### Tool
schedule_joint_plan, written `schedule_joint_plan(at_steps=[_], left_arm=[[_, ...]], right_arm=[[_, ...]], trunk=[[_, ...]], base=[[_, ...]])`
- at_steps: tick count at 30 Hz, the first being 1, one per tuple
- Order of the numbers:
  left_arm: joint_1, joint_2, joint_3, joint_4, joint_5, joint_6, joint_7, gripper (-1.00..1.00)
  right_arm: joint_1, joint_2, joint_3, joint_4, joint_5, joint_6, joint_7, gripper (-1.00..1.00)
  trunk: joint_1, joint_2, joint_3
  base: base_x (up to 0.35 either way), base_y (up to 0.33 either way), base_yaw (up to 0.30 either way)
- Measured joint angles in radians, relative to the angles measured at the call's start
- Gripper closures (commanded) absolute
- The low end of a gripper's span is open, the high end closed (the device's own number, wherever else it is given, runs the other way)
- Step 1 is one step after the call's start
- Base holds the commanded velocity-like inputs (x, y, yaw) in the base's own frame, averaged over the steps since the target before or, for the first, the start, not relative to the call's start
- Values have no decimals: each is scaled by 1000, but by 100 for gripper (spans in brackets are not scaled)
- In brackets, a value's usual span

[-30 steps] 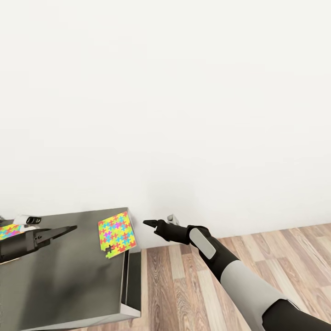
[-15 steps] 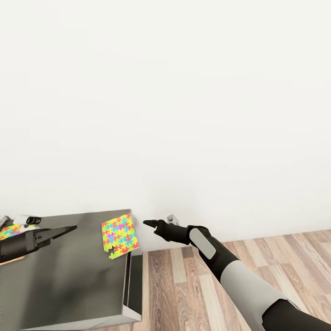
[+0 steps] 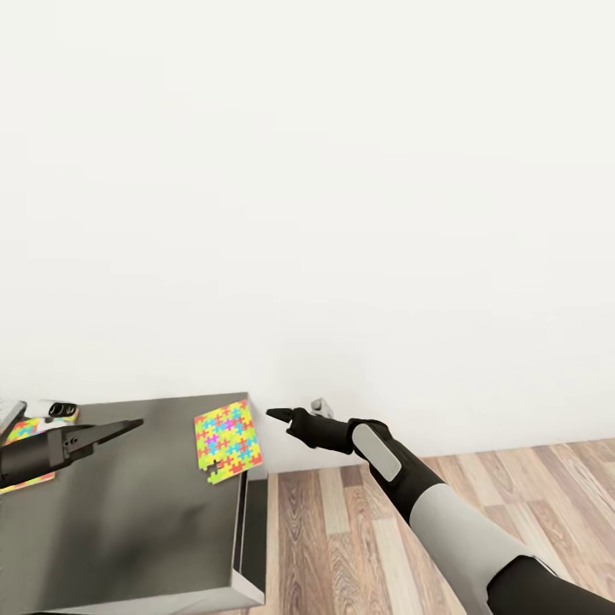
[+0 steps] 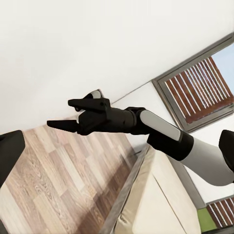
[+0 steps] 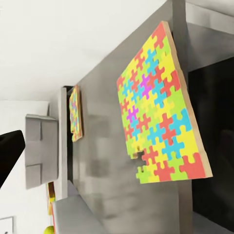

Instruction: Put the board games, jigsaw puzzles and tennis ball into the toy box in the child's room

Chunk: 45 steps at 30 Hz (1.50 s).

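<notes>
One jigsaw puzzle [image 3: 226, 442] [image 5: 156, 107], a flat sheet of bright interlocking pieces, lies at the right end of the dark grey table [image 3: 128, 521], slightly over its edge. A second jigsaw puzzle [image 3: 19, 430] [image 5: 75, 114] lies at the far left, partly behind my left arm. My left gripper [image 3: 132, 424] hovers open over the table between the two sheets. My right gripper [image 3: 275, 415] [image 4: 58, 113] is open in the air just right of the table's end, holding nothing. A yellow-green round edge [image 5: 48, 230] may be the tennis ball. A grey box, likely the toy box, and what may be a board game's edge show in the right wrist view.
The small pale device [image 3: 58, 410] at the table's back left is part of my left arm. A white wall rises straight ahead and wood-plank floor [image 3: 478, 487] spreads to the right. The beige bed [image 4: 156, 204] and a window with brown slats [image 4: 200, 87] show behind my right arm in the left wrist view.
The whole picture has shifted a little, so the camera has moved: table and puzzles sit further right and more wall shows. Both arms hold the same pose.
</notes>
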Motion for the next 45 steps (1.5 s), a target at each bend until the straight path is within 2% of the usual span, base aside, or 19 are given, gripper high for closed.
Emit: schedule_joint_plan(at_steps=[45], left_arm=[[0, 0, 0, 0, -1, 0, 0, -100]], right_arm=[[0, -3, -2, 1, -3, 0, 0, -100]], trunk=[[0, 0, 74]], base=[[0, 0, 3]])
